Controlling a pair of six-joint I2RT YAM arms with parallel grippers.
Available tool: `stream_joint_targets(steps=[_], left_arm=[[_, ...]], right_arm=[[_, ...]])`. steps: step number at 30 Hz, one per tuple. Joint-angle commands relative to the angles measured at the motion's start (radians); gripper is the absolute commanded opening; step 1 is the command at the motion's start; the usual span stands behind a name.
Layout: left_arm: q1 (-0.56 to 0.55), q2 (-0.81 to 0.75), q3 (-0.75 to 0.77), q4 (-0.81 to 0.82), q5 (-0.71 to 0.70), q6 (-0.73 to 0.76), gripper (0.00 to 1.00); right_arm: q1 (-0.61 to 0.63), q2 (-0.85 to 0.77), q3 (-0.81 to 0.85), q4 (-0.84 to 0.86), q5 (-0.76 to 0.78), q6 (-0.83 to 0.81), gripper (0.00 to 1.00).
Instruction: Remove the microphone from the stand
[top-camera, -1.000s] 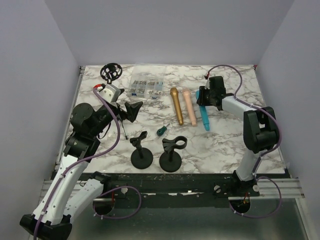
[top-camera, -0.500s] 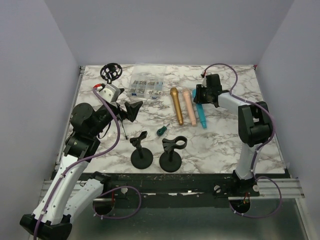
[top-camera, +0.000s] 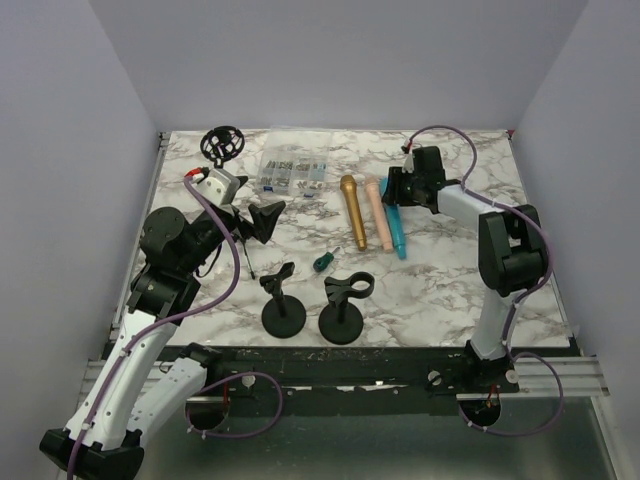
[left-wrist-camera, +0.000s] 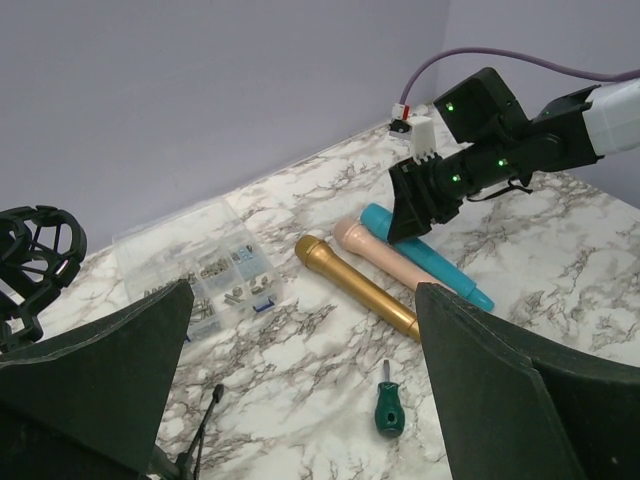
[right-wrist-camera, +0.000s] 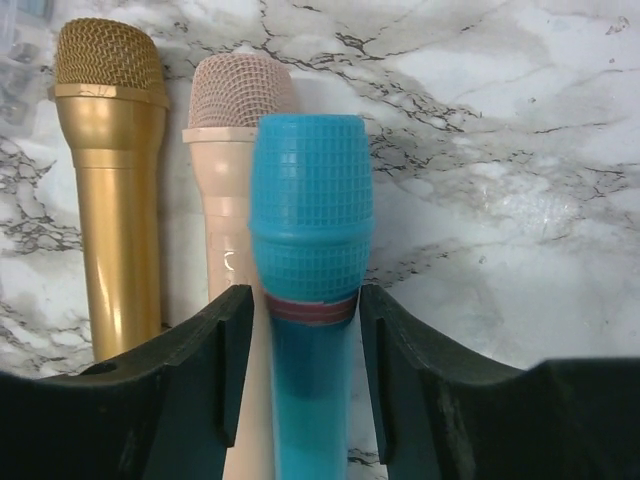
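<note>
From high above the counter (top-camera: 450, 275), looking down on all of it. From the left wrist, low and well left of the blue microphone (left-wrist-camera: 430, 262), facing it from afar. From the right wrist, close above that microphone, shared by all three.

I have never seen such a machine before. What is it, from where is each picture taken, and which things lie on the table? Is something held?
These are two robot arms, bolted at the near edge of a marble table. The wide picture looks down from above and behind them. The other two come from small cameras on the wrists, so each shows its own dark fingers.

On the table lie a gold microphone, a pink microphone and a blue microphone side by side. There are also an empty black stand, another stand, a green screwdriver, a clear parts box and a round black cage.

The left gripper is wide open and holds nothing. The right gripper has its fingers either side of the blue microphone with a thin gap, so the microphone seems to lie free.
</note>
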Motion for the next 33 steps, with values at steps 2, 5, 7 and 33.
stream_joint_targets(steps=[2,5,7,33], left_arm=[[-0.007,-0.008,-0.007,0.025,-0.017,0.009,0.96],[-0.006,-0.007,-0.008,0.026,-0.017,0.01,0.96],[-0.007,-0.006,-0.008,0.026,-0.017,0.009,0.96],[-0.023,-0.168,-0.116,0.148,-0.19,-0.083,0.99]], right_arm=[[0.002,-0.062,-0.029,0.02,-0.029,0.016,0.57],[0.002,-0.068,-0.031,0.015,-0.028,0.017,0.61],[0.002,-0.077,-0.039,0.017,-0.03,0.019,0.65],[0.008,-0.48,-0.385,0.089,-0.123,0.167,0.86]])
